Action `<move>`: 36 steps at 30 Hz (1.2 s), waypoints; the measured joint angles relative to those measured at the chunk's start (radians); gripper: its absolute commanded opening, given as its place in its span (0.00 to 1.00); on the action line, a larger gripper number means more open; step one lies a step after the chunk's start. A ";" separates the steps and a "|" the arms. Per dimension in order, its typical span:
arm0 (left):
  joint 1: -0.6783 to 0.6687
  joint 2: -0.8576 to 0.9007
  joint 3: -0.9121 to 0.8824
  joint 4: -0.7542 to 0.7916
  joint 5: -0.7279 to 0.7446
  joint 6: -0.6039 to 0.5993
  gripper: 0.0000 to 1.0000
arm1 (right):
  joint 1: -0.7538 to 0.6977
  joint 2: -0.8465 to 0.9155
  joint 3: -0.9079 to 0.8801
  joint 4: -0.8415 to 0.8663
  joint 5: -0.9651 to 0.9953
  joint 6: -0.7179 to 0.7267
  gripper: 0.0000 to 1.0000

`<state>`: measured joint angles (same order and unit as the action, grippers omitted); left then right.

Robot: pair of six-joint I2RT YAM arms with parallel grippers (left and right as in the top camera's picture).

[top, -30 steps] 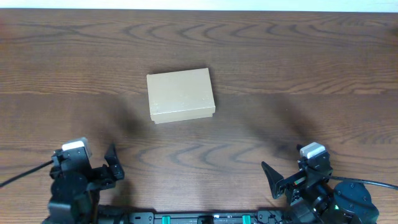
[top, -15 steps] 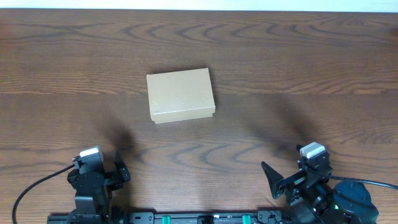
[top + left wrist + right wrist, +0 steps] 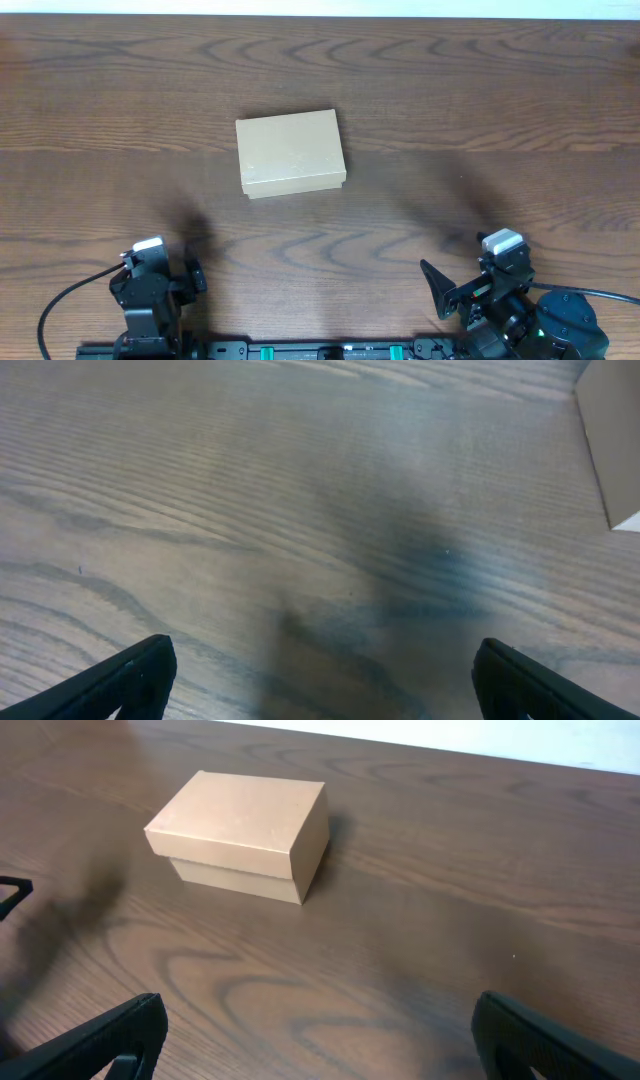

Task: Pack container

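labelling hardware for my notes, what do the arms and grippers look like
The left arm and right arm are black. The left gripper and right gripper each carry a small white block on top, have dark tapered fingers, and trail a black cable.

Container on table, behind left tool and right tool, perhaps nearer left.

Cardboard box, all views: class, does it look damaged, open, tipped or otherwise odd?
Nothing stands out. The container sits flat on the table, lid shut, sides undented; it is only turned slightly off square to the table's edge.
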<state>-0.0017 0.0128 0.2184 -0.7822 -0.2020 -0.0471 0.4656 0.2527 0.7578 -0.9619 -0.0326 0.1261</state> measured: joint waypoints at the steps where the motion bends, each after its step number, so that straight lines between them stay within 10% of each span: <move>1: 0.000 0.000 -0.001 0.001 0.000 0.000 0.95 | 0.000 0.000 0.000 0.000 0.000 0.000 0.99; 24: 0.000 0.000 -0.001 0.001 0.000 0.001 0.95 | -0.030 0.000 -0.006 -0.040 0.084 -0.034 0.99; 36: 0.000 0.000 -0.002 0.002 0.000 0.003 0.95 | -0.222 -0.140 -0.346 0.118 0.142 -0.047 0.99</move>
<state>-0.0017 0.0128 0.2161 -0.7807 -0.2020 -0.0441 0.2440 0.1127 0.4114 -0.8436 0.1089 0.0792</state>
